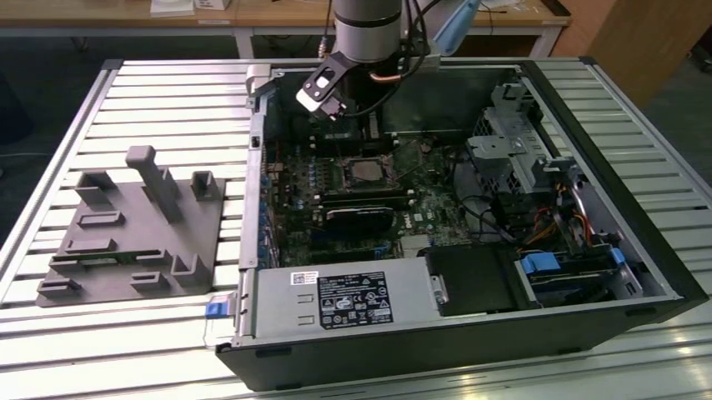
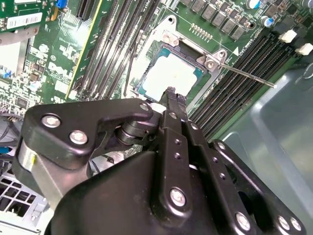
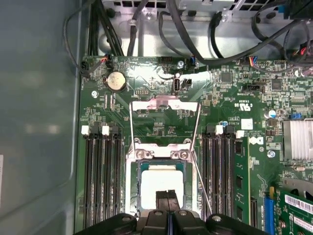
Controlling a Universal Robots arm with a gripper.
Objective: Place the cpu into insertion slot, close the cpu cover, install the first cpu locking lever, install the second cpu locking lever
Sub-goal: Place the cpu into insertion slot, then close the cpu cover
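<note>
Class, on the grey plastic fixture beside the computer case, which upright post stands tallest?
The central grey post at the far edge of the grey plastic fixture; the blocks around it are much shorter.

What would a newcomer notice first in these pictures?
The open computer case on the slatted table, with the arm reaching in from above. In the first wrist view the gripper hangs over the pale cpu lying in the insertion slot, while the cpu cover stands open beyond it.

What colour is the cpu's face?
Pale silver-grey; the cpu shows best in the second wrist view.
</note>
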